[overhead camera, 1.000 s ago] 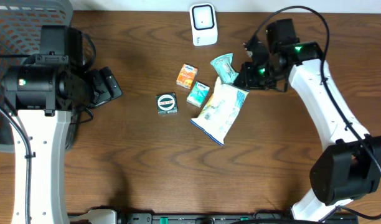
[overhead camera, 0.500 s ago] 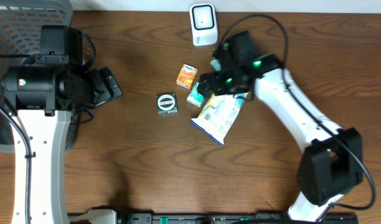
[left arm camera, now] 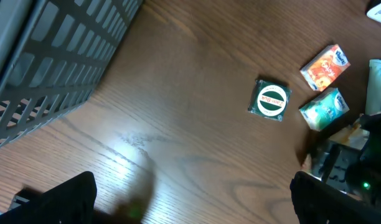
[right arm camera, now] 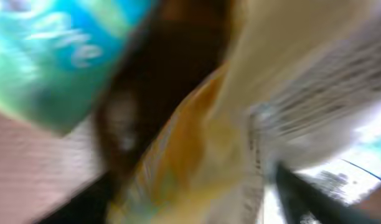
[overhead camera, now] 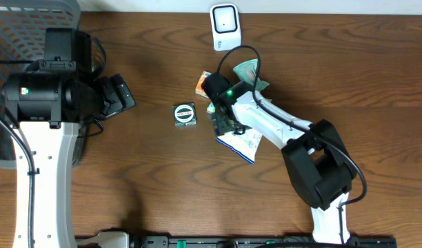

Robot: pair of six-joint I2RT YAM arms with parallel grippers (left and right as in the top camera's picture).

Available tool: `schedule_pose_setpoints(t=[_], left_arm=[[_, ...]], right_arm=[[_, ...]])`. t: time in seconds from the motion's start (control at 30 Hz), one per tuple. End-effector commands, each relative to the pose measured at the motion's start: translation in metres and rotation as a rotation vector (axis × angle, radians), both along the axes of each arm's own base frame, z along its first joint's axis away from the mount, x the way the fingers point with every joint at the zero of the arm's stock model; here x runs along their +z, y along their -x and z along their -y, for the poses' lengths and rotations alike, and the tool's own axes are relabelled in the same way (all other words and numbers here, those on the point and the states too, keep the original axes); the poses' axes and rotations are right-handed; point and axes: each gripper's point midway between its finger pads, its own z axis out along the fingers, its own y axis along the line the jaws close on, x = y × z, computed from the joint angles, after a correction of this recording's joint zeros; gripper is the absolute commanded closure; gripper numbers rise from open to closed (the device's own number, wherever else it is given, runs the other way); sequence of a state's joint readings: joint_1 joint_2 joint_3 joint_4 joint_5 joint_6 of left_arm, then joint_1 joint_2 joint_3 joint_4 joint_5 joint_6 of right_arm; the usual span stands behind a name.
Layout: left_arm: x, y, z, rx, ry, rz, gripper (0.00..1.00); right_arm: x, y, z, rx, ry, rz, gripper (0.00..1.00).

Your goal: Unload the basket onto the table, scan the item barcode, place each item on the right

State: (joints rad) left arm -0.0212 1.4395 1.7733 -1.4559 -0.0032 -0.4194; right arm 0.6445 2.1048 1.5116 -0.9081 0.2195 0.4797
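Snack bag (overhead camera: 242,143) — right hand (overhead camera: 220,120) close over its left end

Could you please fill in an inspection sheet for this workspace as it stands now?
Surface: brown wooden table, no spills seen.
Job's things: white scanner at the far edge; snack bag, teal pouch, orange box, green box and round-logo box grouped mid-table.
Clutter: nothing seen.
Grippers: left gripper open and empty, away from the items; right gripper down at the bag and green box, opening unclear.
Cables: black cable loops above the right arm.
Surroundings: grey mesh basket beside the left arm.
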Motion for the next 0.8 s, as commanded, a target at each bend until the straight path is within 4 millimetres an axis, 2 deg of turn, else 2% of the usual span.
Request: schedule_pose_setpoints(t=[0.0,0.1,0.2,0.33,0.43,0.57,0.67,0.77], left_arm=[[-0.002,0.0,-0.003,0.012,-0.007,-0.007,0.02],[-0.002,0.0,-0.003,0.012,-0.007,-0.007,0.03],[-0.002,0.0,-0.003,0.012,-0.007,-0.007,0.02],[-0.002,0.0,-0.003,0.012,-0.007,-0.007,0.02],[-0.002,0.0,-0.003,0.012,-0.007,-0.008,0.03],[-0.002,0.0,-0.003,0.012,-0.007,-0.008,0.02],[-0.002,0.0,-0.003,0.012,-0.007,-0.008,0.03],[-0.002,0.0,-0.003,0.012,-0.007,-0.008,0.02]], right_arm=[[-0.014,0.006,0.006,-0.028,0.038,-0.031,0.67],[-0.007,0.006,0.001,-0.023,0.01,-0.039,0.99],[0.011,0.003,-0.007,0.0,-0.033,-0.047,0.99],[0.051,-0.003,-0.017,0.051,-0.142,-0.052,0.99],[0.086,-0.007,-0.027,0.124,-0.291,-0.048,0.99],[0.125,0.0,-0.041,0.268,-0.558,-0.085,0.99],[0.141,0.011,-0.047,0.363,-0.768,-0.159,0.99],[0.143,0.022,-0.047,0.4,-0.977,-0.219,0.99]])
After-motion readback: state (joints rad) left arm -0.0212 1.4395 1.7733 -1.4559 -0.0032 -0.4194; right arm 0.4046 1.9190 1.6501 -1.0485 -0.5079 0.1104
